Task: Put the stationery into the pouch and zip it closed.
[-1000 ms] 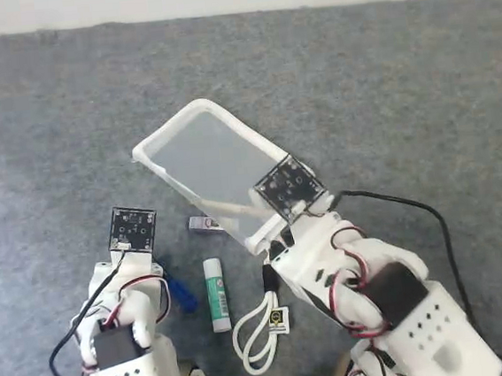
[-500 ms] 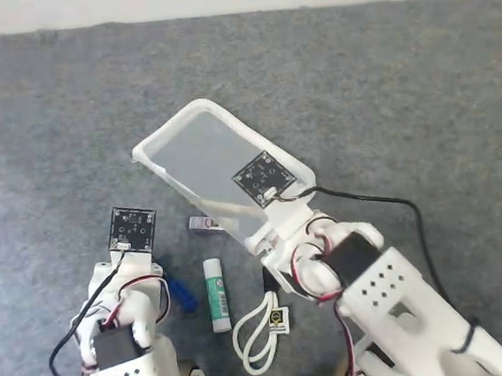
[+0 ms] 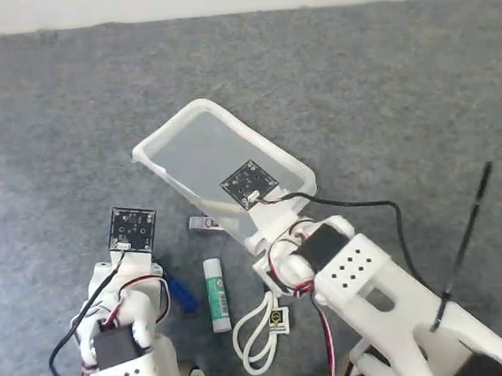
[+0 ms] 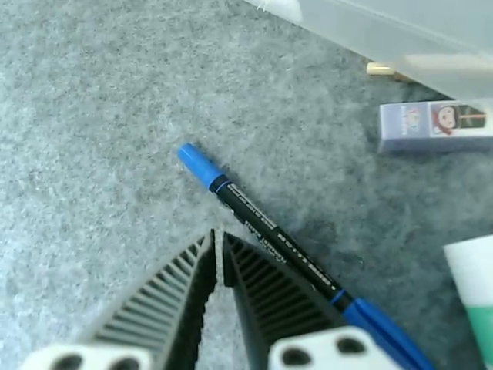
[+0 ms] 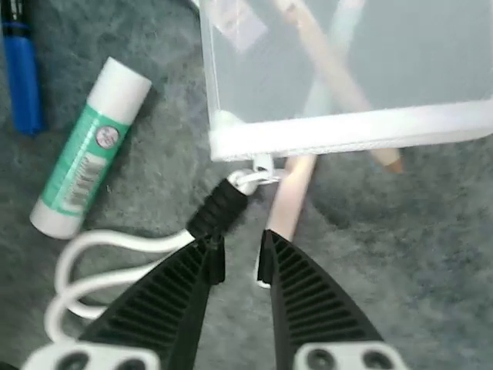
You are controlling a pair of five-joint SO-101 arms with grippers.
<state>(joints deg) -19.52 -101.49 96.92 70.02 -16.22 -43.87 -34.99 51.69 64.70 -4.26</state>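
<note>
Where the pouch [image 5: 347, 69] ends in its zip pull [image 5: 260, 171], the right fingers [image 5: 181, 297] hang a little parted, grasping nothing. One tip sits at the black end of a white cord [image 5: 100, 262] tied to that pull (whether they touch is unclear). Two pencils [image 5: 323, 65] show through the pouch's clear face, inside or beneath I cannot tell. The left fingers [image 4: 166, 297] are pressed together on nothing over bare desk [image 3: 402, 93], just beside a blue pen [image 4: 269, 231]. Outward from there, a glue stick [image 3: 216, 294] lies between pen and cord toward the desk's near edge. A small eraser [image 3: 203, 224] rests against the pouch's near side, and the pouch slants across the desk's middle.
</note>
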